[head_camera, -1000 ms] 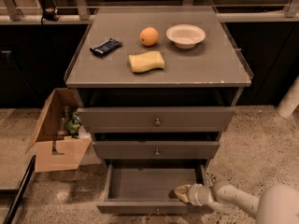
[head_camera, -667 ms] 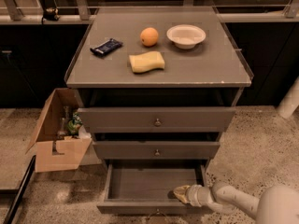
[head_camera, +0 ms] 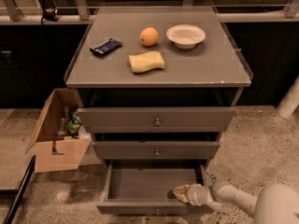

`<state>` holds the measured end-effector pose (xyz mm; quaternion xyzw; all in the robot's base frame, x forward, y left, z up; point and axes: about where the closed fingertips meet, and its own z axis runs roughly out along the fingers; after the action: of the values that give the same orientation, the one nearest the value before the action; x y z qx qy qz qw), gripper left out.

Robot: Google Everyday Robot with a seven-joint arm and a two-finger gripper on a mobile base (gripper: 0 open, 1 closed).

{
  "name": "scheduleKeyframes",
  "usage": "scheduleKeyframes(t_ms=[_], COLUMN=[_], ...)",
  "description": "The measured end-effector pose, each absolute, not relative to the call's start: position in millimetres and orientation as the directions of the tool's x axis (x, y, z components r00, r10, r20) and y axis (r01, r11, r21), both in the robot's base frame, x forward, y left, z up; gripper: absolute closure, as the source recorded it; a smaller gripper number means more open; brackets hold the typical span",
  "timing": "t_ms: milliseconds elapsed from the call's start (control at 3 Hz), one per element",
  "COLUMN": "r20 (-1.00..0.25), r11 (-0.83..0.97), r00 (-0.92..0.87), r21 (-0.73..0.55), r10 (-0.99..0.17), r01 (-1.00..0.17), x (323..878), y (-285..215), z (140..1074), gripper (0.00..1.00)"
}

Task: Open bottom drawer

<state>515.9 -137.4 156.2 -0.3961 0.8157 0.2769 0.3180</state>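
The bottom drawer (head_camera: pixel 154 205) is the lowest of three grey drawers in the cabinet. It stands pulled out, and its grey inside shows empty. Its front runs along the bottom edge of the camera view, with the knob barely visible there. My gripper (head_camera: pixel 181 192) reaches in from the lower right on a white arm. It sits over the drawer's front right corner, just inside the front panel. The two upper drawers (head_camera: pixel 156 119) are pushed in.
On the cabinet top (head_camera: pixel 215 69) lie a dark snack bar (head_camera: pixel 105 46), an orange (head_camera: pixel 149 36), a white bowl (head_camera: pixel 185 35) and a yellow sponge (head_camera: pixel 146 61). An open cardboard box (head_camera: pixel 58 139) with items stands on the floor to the left. A white post (head_camera: pixel 289 101) stands at right.
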Motion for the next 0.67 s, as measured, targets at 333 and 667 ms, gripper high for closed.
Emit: scheduleKeyframes(t_ms=[333, 667], r20=[-0.745, -0.745], r11=[0.511, 0.511], r00=[-0.479, -0.479], r21=[0.216, 0.216], r10=[-0.465, -0.465], r01=[-0.832, -0.832], x=[505.8, 513.9], y=[-128.1, -127.8], z=[154.3, 154.8], gripper=[0.28, 0.05])
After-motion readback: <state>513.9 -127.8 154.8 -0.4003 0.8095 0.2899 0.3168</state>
